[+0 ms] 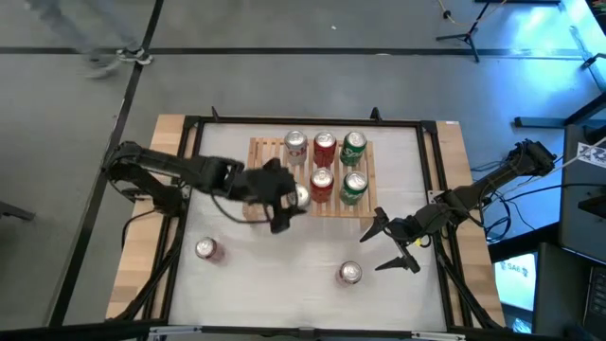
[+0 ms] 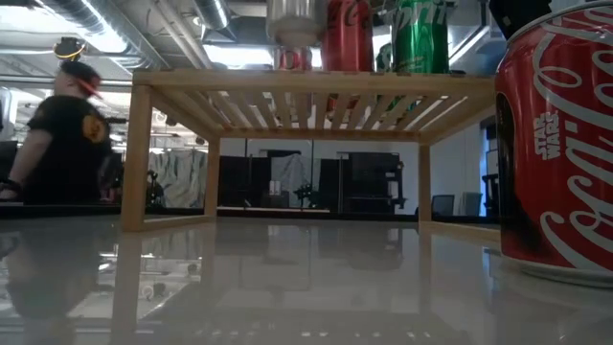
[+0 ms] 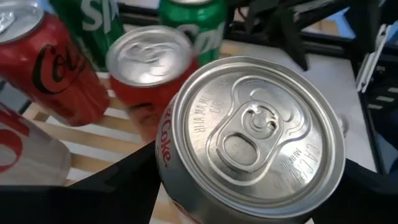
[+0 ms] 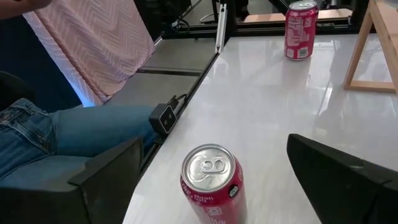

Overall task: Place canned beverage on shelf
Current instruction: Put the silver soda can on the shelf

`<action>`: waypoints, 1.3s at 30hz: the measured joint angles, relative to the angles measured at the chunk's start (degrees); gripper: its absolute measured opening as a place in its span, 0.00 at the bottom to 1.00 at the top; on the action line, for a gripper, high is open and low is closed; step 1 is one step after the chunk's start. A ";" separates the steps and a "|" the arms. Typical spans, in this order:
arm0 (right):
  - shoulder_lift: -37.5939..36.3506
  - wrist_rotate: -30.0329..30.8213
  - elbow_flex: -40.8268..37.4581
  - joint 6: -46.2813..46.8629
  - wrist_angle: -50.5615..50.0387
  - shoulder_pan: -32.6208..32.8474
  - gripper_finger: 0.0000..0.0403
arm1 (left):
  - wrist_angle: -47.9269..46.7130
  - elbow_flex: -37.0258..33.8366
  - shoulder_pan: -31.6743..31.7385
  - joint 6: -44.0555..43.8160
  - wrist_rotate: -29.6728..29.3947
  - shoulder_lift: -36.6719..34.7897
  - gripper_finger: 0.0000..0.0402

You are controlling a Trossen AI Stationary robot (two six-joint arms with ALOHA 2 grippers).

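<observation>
The light wooden shelf (image 1: 275, 152) stands at the table's far middle and carries several cans: a silver one (image 1: 295, 147), two red (image 1: 325, 147) and two green (image 1: 353, 147). My left gripper (image 1: 289, 206) is at the shelf's near left part, shut on a silver-sided canned beverage (image 3: 255, 137) whose silver top (image 1: 301, 196) faces up. My right gripper (image 1: 393, 243) waits open at the table's right, pointing at a red can (image 4: 211, 183) standing on the table; its fingers touch nothing. My left gripper pinches the canned beverage's side wall (image 3: 166, 140), just below the top rim, between its two fingers (image 3: 118, 186), one on each side. The fingers come slanting down from the table's left. The can stands about upright over the shelf's near left slats; its bottom is hidden.
Two more red cans stand on the white table: one near left (image 1: 206, 249), one near middle (image 1: 349, 274), close to my right gripper. A black frame (image 1: 189, 123) rims the table. A person (image 2: 67, 134) shows beyond the table, and jeans-clad legs (image 4: 37, 137) are at its side.
</observation>
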 joint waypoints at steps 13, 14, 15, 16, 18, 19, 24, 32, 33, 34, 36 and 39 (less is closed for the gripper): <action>0.00 0.00 0.00 0.00 -0.02 0.00 0.97 | -5.70 0.00 8.42 3.13 8.82 0.50 0.75; 0.00 0.00 0.00 -0.01 -0.02 0.00 0.97 | -6.08 0.00 8.55 3.13 8.68 0.50 0.75; 0.00 0.00 0.00 0.00 -0.01 0.00 0.97 | -6.48 0.00 8.58 3.11 8.31 0.50 0.75; 0.00 0.00 0.00 0.00 0.00 0.00 0.97 | -6.82 0.00 8.59 3.13 7.88 0.50 0.75; 0.00 0.00 0.00 -0.01 -0.02 0.00 0.97 | -6.85 0.00 8.57 3.29 7.20 0.50 0.75; 0.00 0.00 0.00 -0.02 -0.02 0.00 0.97 | -6.82 0.00 8.57 3.39 6.71 0.50 0.75; 0.00 0.00 0.00 0.00 -0.01 0.00 0.97 | -6.76 0.00 9.54 4.36 6.09 0.50 0.75; 0.02 0.00 0.00 0.00 -0.02 0.00 0.97 | -6.19 -0.02 11.40 4.33 5.45 0.50 0.75; 0.02 0.00 0.00 0.00 0.00 0.00 0.97 | -6.07 -0.02 11.52 4.33 5.45 0.50 0.75; 0.01 0.00 0.00 0.00 0.00 0.00 0.97 | -6.01 -0.02 11.56 4.33 5.45 0.58 0.75; 0.00 0.00 0.00 0.00 -0.02 0.00 0.97 | -6.01 -0.02 11.54 4.31 5.45 0.81 0.75; 0.00 0.00 0.00 0.00 0.00 0.00 0.97 | -5.97 -0.04 11.52 4.27 5.60 1.30 0.75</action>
